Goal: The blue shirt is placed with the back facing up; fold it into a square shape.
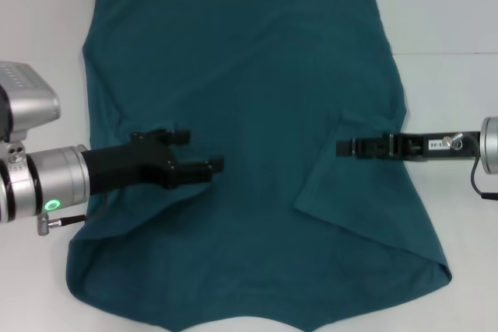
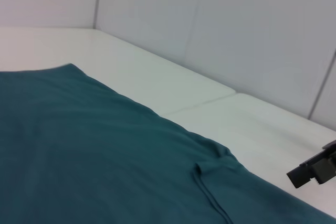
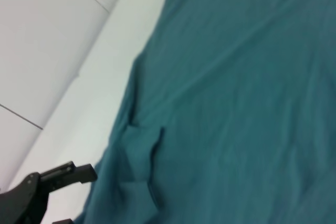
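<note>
The blue shirt [image 1: 249,91] lies spread flat on the white table [image 1: 443,5], with both side parts folded inward over its body. My left gripper [image 1: 204,150] hovers open over the shirt's left half, nothing between its fingers; the right wrist view also shows it open [image 3: 73,198] beside the shirt's edge. From the right, my right gripper [image 1: 341,148] reaches in, its tip at the edge of the folded right flap [image 1: 350,184]. The left wrist view shows it [image 2: 307,174] just off the shirt's edge [image 2: 210,182].
Bare white table [image 2: 173,82] surrounds the shirt on the left, right and far sides. A pale wall [image 2: 252,30] stands behind the table. The shirt's near edge [image 1: 233,320] reaches the table's front.
</note>
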{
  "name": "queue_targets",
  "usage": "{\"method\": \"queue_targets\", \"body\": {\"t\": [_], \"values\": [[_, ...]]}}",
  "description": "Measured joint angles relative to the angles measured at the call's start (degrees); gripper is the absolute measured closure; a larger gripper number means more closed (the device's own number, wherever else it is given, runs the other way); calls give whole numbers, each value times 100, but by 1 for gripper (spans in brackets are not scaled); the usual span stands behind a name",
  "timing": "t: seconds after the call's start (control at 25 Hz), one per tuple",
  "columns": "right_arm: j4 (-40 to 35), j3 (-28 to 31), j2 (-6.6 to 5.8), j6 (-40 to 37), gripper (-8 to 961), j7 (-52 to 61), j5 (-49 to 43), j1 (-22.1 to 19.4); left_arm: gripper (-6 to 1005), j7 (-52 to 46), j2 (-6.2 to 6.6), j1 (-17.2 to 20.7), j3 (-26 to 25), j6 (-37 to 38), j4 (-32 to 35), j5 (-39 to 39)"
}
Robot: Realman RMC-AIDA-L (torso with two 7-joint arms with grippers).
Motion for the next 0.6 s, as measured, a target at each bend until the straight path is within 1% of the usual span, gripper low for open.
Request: {"method": "queue_targets", "body": {"t": [0.16,0.28,0.32,0.52,0.6], "values": [[26,21,31,3,379,-335,248,-8,92,-237,10,57,-293,85,39,-6],[42,32,75,54,310,-523,389,-9,91,-336,13,128,-360,125,104,-6],[47,48,89,72,287,-557,452,-15,91,-372,10,180,-388,152,163,-5],[65,97,112,348,92,-595,639,-51,91,-510,-14,563,-559,408,550,2],[67,99,113,421,63,-597,659,-53,91,-527,-18,705,-726,617,691,8]]}}
